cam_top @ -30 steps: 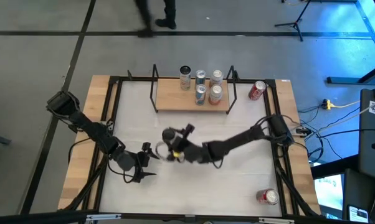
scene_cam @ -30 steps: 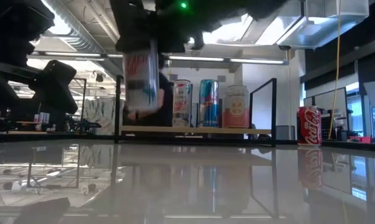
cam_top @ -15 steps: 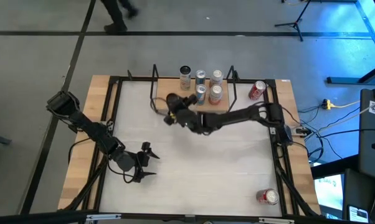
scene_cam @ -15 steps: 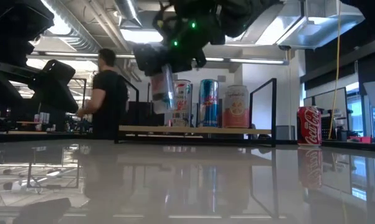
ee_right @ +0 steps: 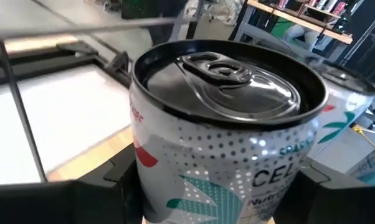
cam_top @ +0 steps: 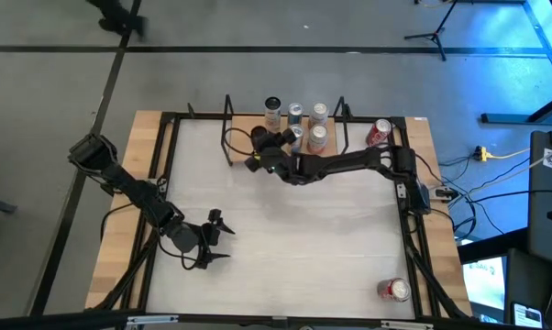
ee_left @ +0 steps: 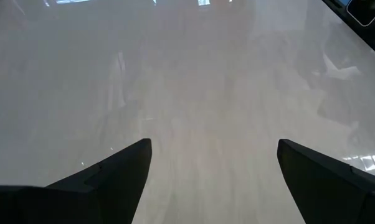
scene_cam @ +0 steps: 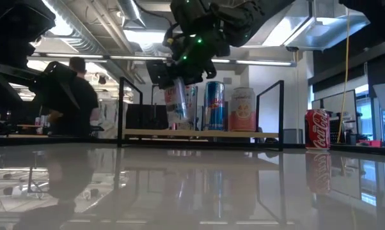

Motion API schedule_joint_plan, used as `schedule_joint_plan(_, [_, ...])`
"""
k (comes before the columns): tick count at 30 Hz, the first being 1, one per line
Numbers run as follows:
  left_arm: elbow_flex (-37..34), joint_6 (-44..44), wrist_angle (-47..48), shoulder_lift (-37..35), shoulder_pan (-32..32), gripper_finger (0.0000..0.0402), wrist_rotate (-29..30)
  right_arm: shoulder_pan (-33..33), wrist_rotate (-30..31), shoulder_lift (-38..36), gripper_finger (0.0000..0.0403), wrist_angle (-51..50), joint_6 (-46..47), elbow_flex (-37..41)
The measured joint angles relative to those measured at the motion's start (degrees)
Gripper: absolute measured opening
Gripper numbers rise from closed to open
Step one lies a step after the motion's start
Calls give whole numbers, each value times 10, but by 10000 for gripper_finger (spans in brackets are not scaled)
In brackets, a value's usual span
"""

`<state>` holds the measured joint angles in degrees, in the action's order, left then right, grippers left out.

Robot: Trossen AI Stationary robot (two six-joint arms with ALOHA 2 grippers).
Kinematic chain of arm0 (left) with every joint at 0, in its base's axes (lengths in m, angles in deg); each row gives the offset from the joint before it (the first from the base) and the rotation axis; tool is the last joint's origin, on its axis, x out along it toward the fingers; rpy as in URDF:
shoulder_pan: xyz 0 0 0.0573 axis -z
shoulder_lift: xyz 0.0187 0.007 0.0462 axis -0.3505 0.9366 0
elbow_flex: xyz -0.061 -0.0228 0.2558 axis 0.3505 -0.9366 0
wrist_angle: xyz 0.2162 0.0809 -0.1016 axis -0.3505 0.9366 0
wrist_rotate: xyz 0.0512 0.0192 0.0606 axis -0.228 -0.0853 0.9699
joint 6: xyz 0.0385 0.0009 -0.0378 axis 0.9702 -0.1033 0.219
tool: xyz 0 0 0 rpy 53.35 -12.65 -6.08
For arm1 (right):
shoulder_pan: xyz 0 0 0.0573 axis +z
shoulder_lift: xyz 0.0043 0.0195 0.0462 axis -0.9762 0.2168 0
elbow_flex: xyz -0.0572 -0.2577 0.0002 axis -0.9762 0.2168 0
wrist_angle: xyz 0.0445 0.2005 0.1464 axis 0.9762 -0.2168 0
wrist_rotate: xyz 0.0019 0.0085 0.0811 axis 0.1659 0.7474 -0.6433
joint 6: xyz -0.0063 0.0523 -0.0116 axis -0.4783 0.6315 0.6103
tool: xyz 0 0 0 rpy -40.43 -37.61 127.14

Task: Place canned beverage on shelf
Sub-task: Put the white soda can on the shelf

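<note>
From my station I see the can [ee_right: 222,143] in the right gripper [cam_top: 260,156] as thin metal, its lid a dark, glossy metal with a dark glossy rim, its wall printed silver-white with a fine dotted pattern. The shelf [cam_top: 248,149] is pale, matt wood with thin black metal rods at its ends. The tabletop [ee_left: 194,93] is white and glossy enough to mirror the ceiling lights and the red can [scene_cam: 317,129], and its border [cam_top: 143,174] is bare light wood. The left gripper [ee_left: 209,180] has matt black fingers, plastic by the look.
</note>
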<state>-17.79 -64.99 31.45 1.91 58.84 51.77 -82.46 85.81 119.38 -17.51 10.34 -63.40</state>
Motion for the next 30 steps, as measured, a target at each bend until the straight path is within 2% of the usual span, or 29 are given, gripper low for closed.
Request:
schedule_joint_plan(15, [0,-1,0,0,0,338,0,-22,-39,0,239,-47,6,0])
schedule_joint_plan(30, [0,-2,0,0,0,338,0,-23,-30,0,254,-48,3,0])
